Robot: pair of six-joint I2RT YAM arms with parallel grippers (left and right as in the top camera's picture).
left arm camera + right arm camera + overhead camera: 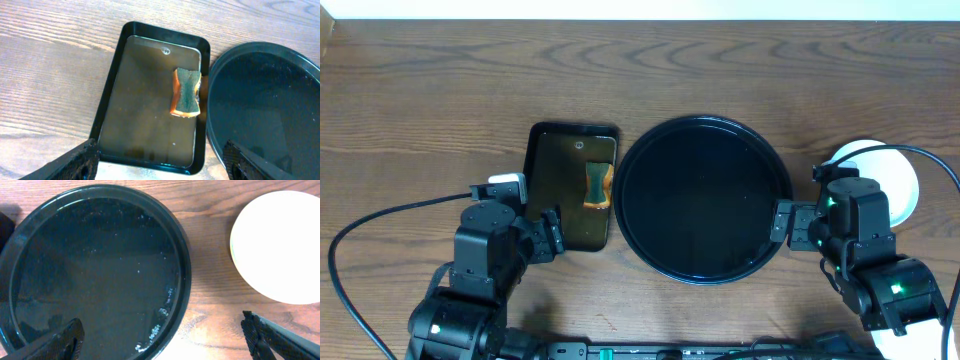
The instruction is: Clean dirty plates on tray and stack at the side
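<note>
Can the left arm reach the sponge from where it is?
Probably yes. The sponge lies uncovered in the small rectangular tray, just ahead of the open left tool, with nothing between them.

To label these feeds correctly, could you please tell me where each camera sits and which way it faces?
Overhead: above the table, straight down on round tray, sponge tray, plates; both arms show.
Left wrist: down on the sponge tray; open left gripper at bottom.
Right wrist: down on round tray and a plate; open right gripper at bottom.
Both wrist views share the round tray.
</note>
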